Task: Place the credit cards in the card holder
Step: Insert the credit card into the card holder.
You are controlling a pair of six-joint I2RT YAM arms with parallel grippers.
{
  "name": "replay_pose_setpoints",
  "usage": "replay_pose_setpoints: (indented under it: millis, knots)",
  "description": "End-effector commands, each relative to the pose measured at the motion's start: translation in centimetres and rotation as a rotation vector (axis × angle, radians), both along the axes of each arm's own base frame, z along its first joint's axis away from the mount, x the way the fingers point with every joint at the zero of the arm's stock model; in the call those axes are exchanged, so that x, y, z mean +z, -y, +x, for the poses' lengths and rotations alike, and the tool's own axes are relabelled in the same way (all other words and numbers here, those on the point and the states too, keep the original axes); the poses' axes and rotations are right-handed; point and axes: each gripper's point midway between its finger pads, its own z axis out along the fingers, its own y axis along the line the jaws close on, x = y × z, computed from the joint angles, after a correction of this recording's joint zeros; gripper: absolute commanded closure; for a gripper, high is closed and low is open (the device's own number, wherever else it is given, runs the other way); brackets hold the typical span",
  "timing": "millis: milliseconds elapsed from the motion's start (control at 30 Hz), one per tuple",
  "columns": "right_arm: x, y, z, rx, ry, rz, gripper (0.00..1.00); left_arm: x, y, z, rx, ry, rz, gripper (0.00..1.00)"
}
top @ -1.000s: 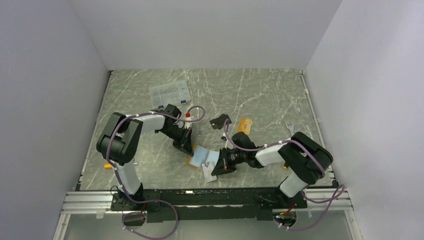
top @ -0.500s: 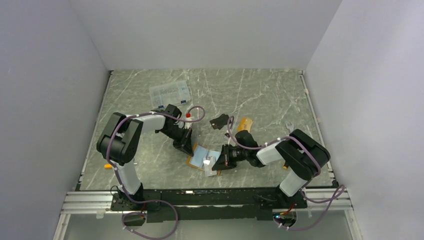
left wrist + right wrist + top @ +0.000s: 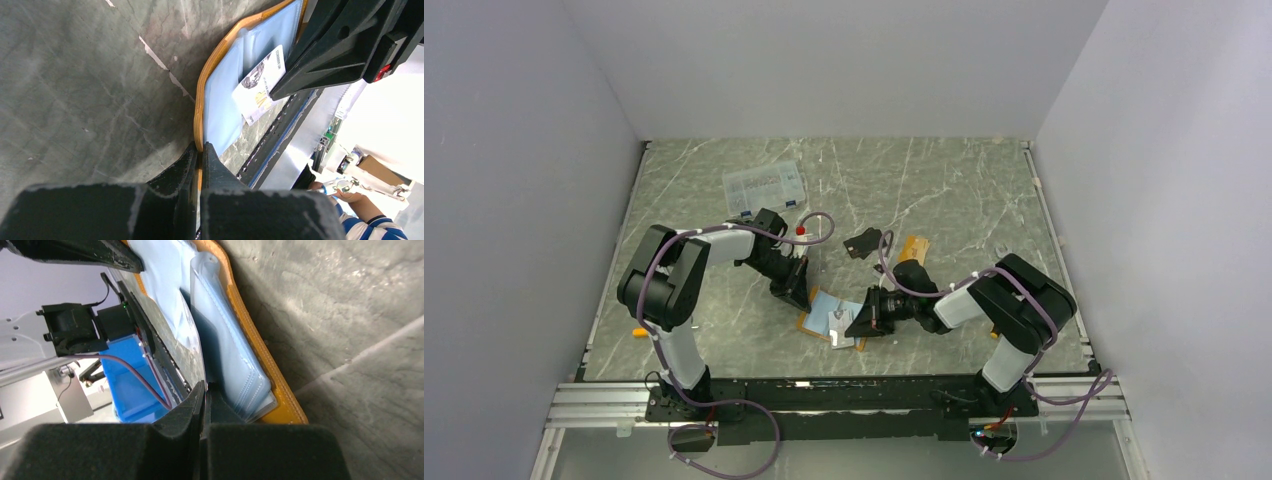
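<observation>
- Nearest the arm bases: whitish credit card [image 3: 845,330], printed face up, across the near right corner of the card holder [image 3: 822,308]. One end over the pale blue lining, the other past the orange rim.
- Right hand [image 3: 862,318], at the holder's right side: closed thin on that card's outer end, with nothing else in it.
- Card holder: spread open on the bench [image 3: 964,190], blue-grey inside up, between the two hands.
- Left hand [image 3: 798,288], at the holder's left rim: pinched shut on the orange edge, pinning it down.
- Beyond the holder and well apart from it: black card [image 3: 864,243] and orange-tan card [image 3: 912,249], near each other, not yet loaded.
- Farther off, beyond the holder's left side: clear compartment box [image 3: 764,187].
- Step in hand, by judgement: feeding the whitish card into a pocket. Cannot tell whether its leading end is inside a sleeve or only resting on top.
- Next move, by judgement: square the card to a pocket mouth, slide it flat and fully in with the rim kept pinned, then let go.
- From the left wrist alone: the card's print and its skew against the lining.
- From the right wrist alone: stacked clear sleeves [image 3: 225,350] standing proud of the rim, card met edge-on.
- From above alone: the two waiting cards.
</observation>
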Motion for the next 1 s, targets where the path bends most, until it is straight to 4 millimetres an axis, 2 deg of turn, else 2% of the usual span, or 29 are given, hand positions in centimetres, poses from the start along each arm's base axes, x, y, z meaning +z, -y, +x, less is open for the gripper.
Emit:
replay_pose_setpoints:
  millis: [0,233,567,967]
  knots:
    - [-2.3,1.1,2.3,-0.150,0.023,-0.116,1.00,0.4,0.6,-0.3,-0.021,0.003,-0.032,0.93]
    - [-2.5,1.0,3.4,-0.213,0.030,-0.123,1.00,0.6,1.0,-0.6,-0.021,-0.002,-0.066,0.92]
    - [-3.1,1.3,4.0,-0.291,0.024,-0.152,1.00,0.6,1.2,-1.3,-0.001,-0.039,-0.093,0.92]
    - [-4.1,0.8,3.0,-0.318,0.014,-0.192,1.00,0.5,1.2,-1.4,-0.001,-0.044,-0.095,0.90]
